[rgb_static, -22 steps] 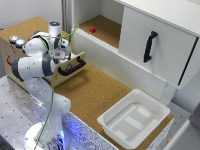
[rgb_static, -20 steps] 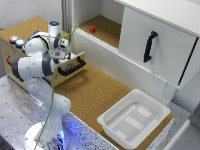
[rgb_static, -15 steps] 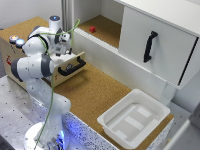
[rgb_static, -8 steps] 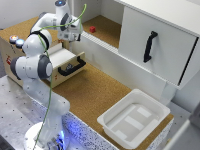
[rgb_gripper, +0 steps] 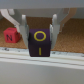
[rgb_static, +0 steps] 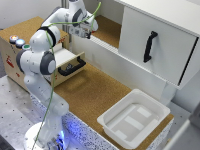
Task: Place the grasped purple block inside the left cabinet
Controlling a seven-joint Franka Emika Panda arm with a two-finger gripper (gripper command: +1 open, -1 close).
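The purple block (rgb_gripper: 40, 45), marked with yellow symbols, is pinched between the two fingers of my gripper (rgb_gripper: 39, 36). In the exterior view the gripper (rgb_static: 89, 27) hangs at the front edge of the left cabinet (rgb_static: 110, 32), whose brown cork floor lies behind a white sill (rgb_gripper: 42, 61). The block itself is too small to make out in the exterior view. In the wrist view the cork floor (rgb_gripper: 70, 42) spreads behind the block.
A red block (rgb_gripper: 11, 36) lies on the cabinet floor beside the gripper. The wooden drawer box (rgb_static: 30, 30) with coloured buttons stands on the exterior view's left, its drawer (rgb_static: 70, 62) pulled out. A white door with a black handle (rgb_static: 149, 46) closes the right compartment. A white tray (rgb_static: 134, 119) sits in front.
The gripper rose from the open drawer and travelled up toward the left cabinet opening, carrying the purple block with it.
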